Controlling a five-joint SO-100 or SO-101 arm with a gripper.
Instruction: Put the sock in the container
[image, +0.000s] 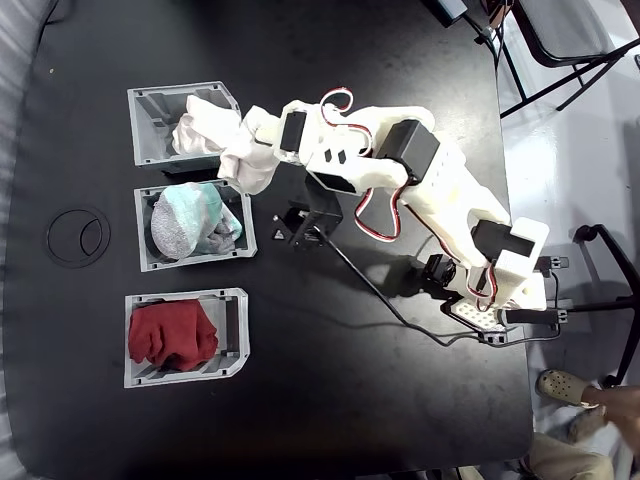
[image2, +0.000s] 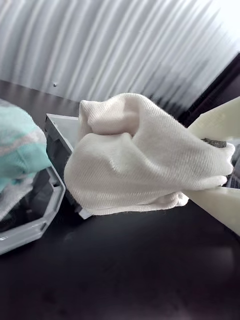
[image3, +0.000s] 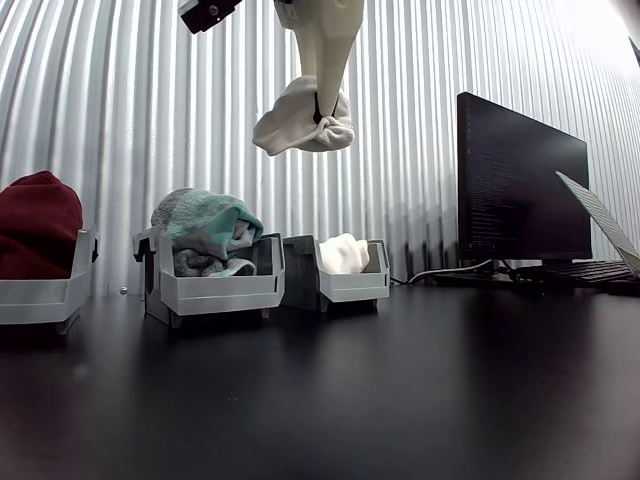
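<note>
My gripper (image3: 322, 118) is shut on the white sock (image3: 298, 122) and holds it high in the air. In the fixed view the sock (image: 205, 133) hangs over the right part of the top grey container (image: 150, 110), with the gripper (image: 237, 150) just right of it. The other view shows the container (image3: 350, 284) below the sock, with another white bundle (image3: 344, 252) lying inside. In the wrist view the sock (image2: 130, 155) is pinched between my white fingers (image2: 220, 205), and the container's corner (image2: 57, 127) shows behind it.
A middle bin (image: 148, 262) holds a teal-and-grey bundle (image: 195, 220), and a bottom bin (image: 235, 335) holds red cloth (image: 172, 335). The arm's base (image: 510, 275) and its cable lie to the right. A monitor (image3: 520, 180) stands at the right in the other view.
</note>
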